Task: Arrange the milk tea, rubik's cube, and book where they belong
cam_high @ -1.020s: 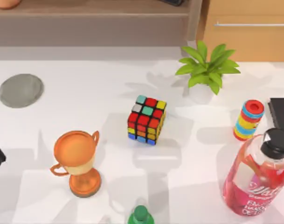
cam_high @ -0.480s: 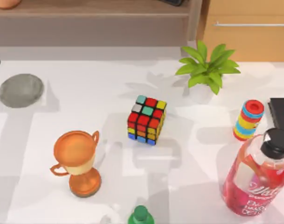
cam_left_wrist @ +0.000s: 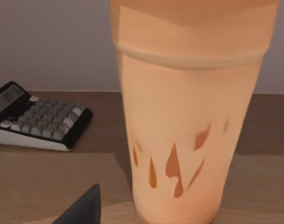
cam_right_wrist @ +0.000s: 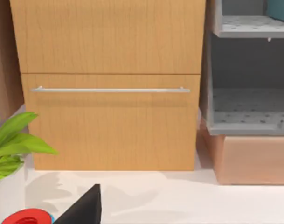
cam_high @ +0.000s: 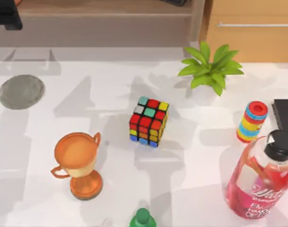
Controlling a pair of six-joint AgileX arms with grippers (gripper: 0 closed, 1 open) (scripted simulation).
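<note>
Jaws, left arm: cannot tell whether they stand apart or together. From above, the left gripper [cam_high: 6, 14] is a dark shape at the upper left corner of the frame, over the wooden shelf [cam_high: 110, 9]. One dark fingertip [cam_left_wrist: 83, 210] pokes in at the lower edge of the left wrist view, apart from the cup.
Jaws, right arm: cannot tell either; a single dark fingertip [cam_right_wrist: 83, 207] shows low in the right wrist view, facing the wooden drawer cabinet [cam_right_wrist: 109, 84].
Milk tea: the milk tea [cam_left_wrist: 188, 116] stands upright on a wooden surface, close before the left wrist camera, a tapered orange-tan cup with darker drip marks on its side.
Calculator: a black calculator [cam_left_wrist: 37, 116] with grey keys lies behind the cup on the same wood.
Rubik's cube: the rubik's cube [cam_high: 148, 121] sits near the middle of the white table [cam_high: 110, 94], untouched, well apart from both grippers.
Trophy: an orange trophy [cam_high: 78, 163] stands at lower left of the cube.
Grey disc: a flat grey disc [cam_high: 21, 91] lies at the table's left side.
Plant: a green potted plant [cam_high: 209, 71] stands upper right of the cube.
Right edge: a striped ring stack [cam_high: 251, 121], a pink bottle [cam_high: 259, 179] with black cap, and a black flat object [cam_high: 284, 111].
Bottom edge: a green bottle top [cam_high: 143, 218].
</note>
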